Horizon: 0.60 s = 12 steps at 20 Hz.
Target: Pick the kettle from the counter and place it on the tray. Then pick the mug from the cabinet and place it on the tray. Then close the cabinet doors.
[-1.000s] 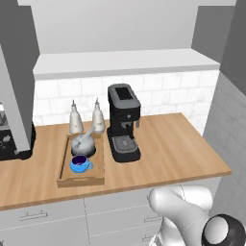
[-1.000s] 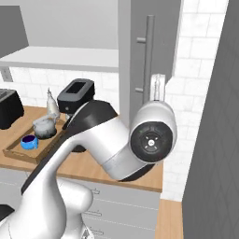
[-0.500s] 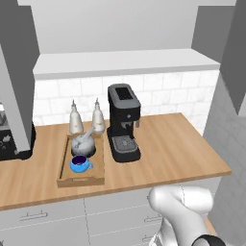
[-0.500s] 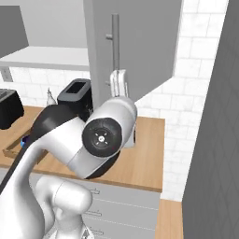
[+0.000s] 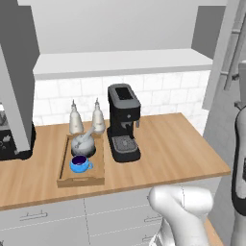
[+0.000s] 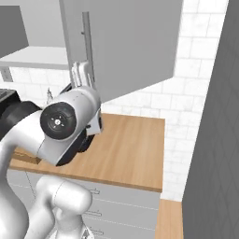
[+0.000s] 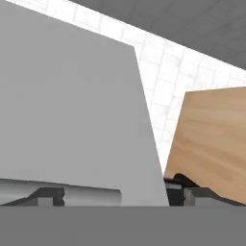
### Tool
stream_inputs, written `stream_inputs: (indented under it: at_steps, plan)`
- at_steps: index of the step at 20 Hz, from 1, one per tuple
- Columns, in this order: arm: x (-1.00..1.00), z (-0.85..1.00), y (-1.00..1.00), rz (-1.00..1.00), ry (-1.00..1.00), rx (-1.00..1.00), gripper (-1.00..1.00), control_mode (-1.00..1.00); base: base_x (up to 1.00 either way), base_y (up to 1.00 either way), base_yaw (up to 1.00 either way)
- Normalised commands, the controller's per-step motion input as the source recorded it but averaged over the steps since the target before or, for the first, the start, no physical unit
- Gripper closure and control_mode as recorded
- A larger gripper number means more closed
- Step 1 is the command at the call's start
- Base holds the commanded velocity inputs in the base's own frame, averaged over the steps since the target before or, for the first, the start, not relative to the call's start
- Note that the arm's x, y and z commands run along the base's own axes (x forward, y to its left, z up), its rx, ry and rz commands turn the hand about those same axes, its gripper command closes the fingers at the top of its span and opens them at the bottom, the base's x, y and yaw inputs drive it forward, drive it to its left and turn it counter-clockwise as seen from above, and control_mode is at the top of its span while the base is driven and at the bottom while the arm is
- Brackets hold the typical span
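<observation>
Wooden tray (image 5: 64, 166): one kettle (image 5: 83, 144), one mug (image 5: 79, 164)

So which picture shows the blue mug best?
The left base view: the mug sits in plain sight on the tray, in front of the kettle. In the right base view the arm covers that spot; the hand view faces a grey door.

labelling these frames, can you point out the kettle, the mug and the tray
kettle (image 5: 83, 144): left base view, on its round body.
mug (image 5: 79, 165): left base view, on its blue rim.
tray (image 5: 63, 163): left base view, on its left raised side.
</observation>
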Motion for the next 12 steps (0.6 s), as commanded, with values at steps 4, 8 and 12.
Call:
stream_inputs:
  at_steps: [4, 8, 12]
  plan:
    - [0.4, 0.11, 0.82, 0.1, 0.0, 0.0, -1.0, -1.0, 0.0, 0.0, 0.0]
    - [0.66, 0.11, 0.67, 0.04, 0.0, 0.0, -1.0, -1.0, 0.0, 0.0, 0.0]
    - [0.88, 0.01, 0.47, 0.01, 0.0, 0.0, -1.0, -1.0, 0.0, 0.0, 0.0]
